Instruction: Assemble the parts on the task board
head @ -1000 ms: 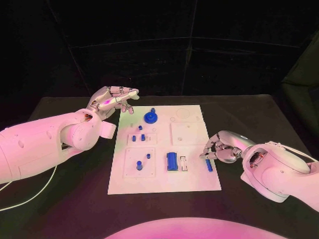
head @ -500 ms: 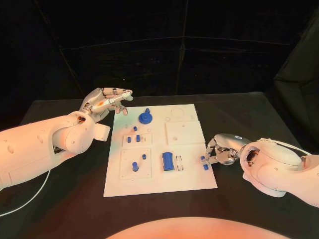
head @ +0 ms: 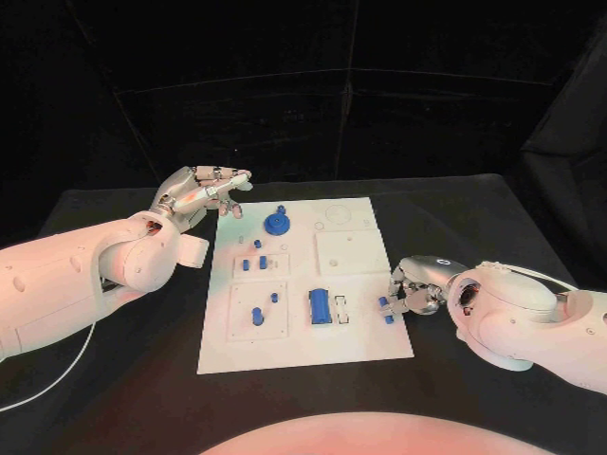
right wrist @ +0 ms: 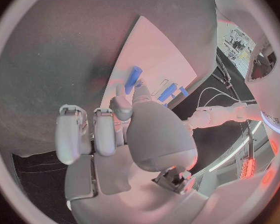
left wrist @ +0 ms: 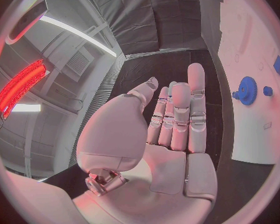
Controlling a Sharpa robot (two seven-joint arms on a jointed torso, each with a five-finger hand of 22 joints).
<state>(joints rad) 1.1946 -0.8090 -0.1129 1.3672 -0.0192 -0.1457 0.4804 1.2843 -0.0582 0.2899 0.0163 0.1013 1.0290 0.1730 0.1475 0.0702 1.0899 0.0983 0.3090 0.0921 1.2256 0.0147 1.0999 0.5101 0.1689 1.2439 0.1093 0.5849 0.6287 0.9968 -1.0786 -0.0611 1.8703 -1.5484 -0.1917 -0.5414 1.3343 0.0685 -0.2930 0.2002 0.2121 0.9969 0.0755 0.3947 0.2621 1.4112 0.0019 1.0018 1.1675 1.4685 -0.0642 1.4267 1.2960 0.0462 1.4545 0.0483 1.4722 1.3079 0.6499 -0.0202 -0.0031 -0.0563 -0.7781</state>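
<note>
White task board mid-table, small blue parts scattered across it.

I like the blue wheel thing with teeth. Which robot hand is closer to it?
Left. The left hand hovers beside the blue gear at the board's far end; the right hand is at the board's near right edge.

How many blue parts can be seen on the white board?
9 blue parts, as far as I can tell: a gear at the far end, three small pegs below it, two pegs in the near-left plate, a block, a small part just behind the gear, one at the right hand. Others may be hidden.

White task board with blue parts on a black table
</note>
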